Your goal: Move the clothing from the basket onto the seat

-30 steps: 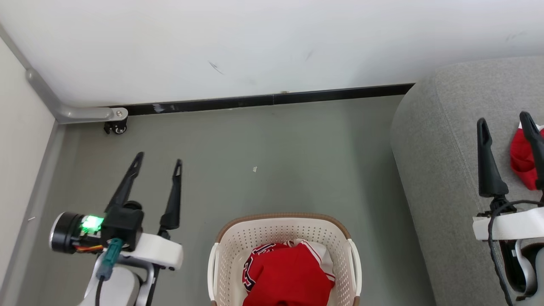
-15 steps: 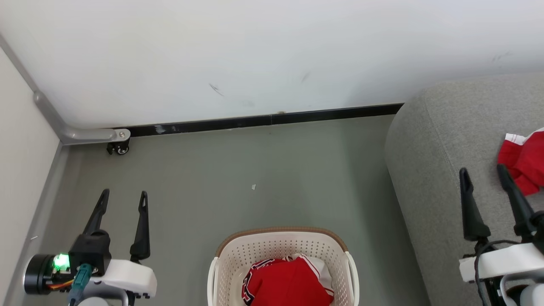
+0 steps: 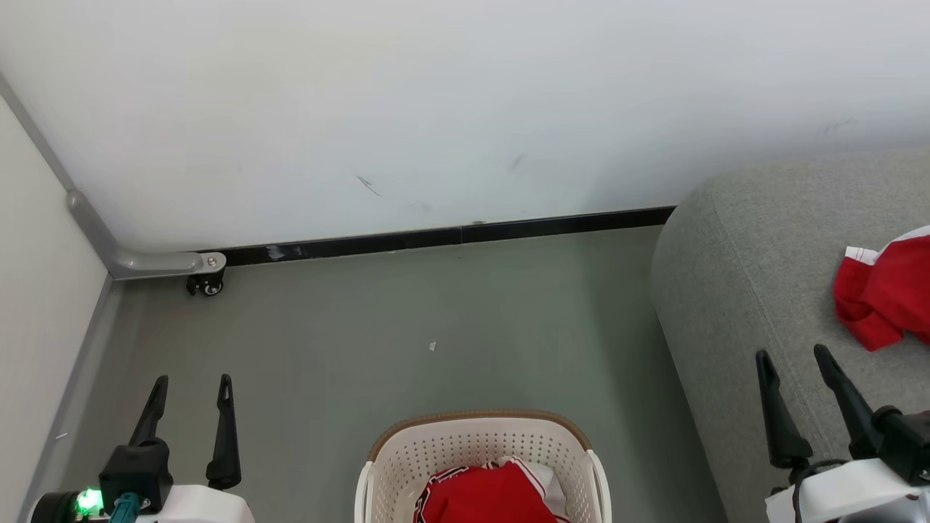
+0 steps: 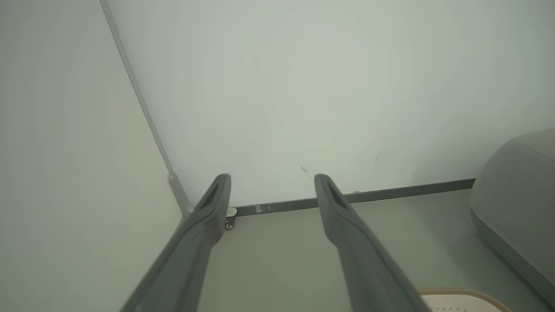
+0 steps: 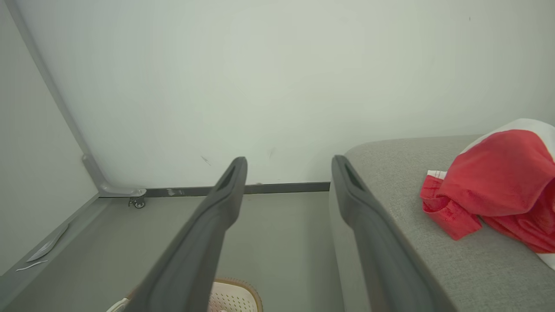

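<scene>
Waiting empty-handed, with part of the job done.

The left gripper (image 3: 192,383) at 7 o'clock and the right gripper (image 3: 792,356) at 4 o'clock are both standing wide with nothing between their fingers, probably because one red garment (image 3: 883,298) is already lying on the seat (image 3: 748,254) at 3 o'clock. The remaining clothing (image 3: 487,494) is sitting in the basket (image 3: 479,419) at 6 o'clock, between the two arms, so either one looks free to reach for it.

No legible text; clothing (image 3: 494,497) lettering (black-white, partly hidden) unreadable.
</scene>
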Motion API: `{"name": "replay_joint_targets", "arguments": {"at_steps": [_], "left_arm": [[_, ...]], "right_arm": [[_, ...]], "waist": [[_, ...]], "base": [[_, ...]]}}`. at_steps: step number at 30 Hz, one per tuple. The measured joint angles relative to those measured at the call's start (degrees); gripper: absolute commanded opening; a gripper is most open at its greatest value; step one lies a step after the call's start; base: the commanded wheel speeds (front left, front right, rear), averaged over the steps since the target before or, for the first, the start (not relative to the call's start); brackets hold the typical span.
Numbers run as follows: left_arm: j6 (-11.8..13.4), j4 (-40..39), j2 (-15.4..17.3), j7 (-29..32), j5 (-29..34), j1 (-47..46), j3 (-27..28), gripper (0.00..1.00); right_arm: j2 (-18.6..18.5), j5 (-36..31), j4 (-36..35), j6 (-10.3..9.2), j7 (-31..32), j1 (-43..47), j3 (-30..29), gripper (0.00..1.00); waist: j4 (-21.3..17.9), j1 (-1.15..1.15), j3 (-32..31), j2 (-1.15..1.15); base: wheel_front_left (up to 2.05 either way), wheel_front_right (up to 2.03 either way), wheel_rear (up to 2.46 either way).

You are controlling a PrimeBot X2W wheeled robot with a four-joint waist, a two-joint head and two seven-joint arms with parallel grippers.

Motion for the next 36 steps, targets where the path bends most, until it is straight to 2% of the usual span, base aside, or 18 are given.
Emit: {"name": "replay_joint_targets", "arguments": {"at_steps": [36], "left_arm": [[-0.53, -1.77, -0.88, 0.0, -0.29, 4.17, 0.75, 1.0]], "right_arm": [[0.09, 2.83, 0.14, 0.0, 2.32, 3.02, 2.93, 1.0]], "waist": [[-0.26, 0.0, -2.45, 0.0]], "base": [[0.0, 0.0, 0.0]]}}
